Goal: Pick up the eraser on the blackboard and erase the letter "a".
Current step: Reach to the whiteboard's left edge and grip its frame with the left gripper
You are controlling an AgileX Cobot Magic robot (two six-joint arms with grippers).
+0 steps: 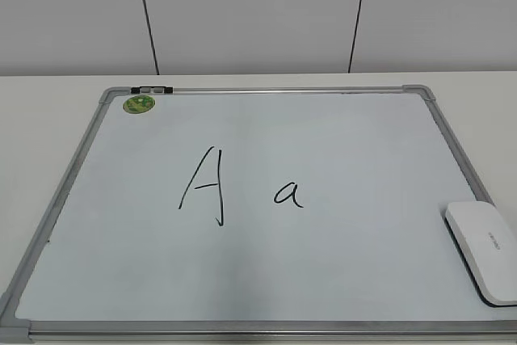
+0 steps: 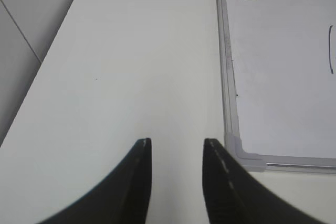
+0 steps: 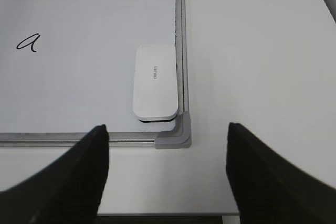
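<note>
The white blackboard with a silver frame lies flat on the table. The white eraser lies in its near right corner; the right wrist view shows it against the frame. The small black letter "a" is near the board's middle, also seen in the right wrist view. A taller capital "A" is to its left. My right gripper is wide open and empty, above the table just in front of the board's corner. My left gripper is open and empty over bare table left of the board. Neither gripper shows in the exterior view.
A round green sticker and a small black clip sit at the board's far left corner. The white table extends left of the board, and right of it. The table's near edge is close under my right gripper.
</note>
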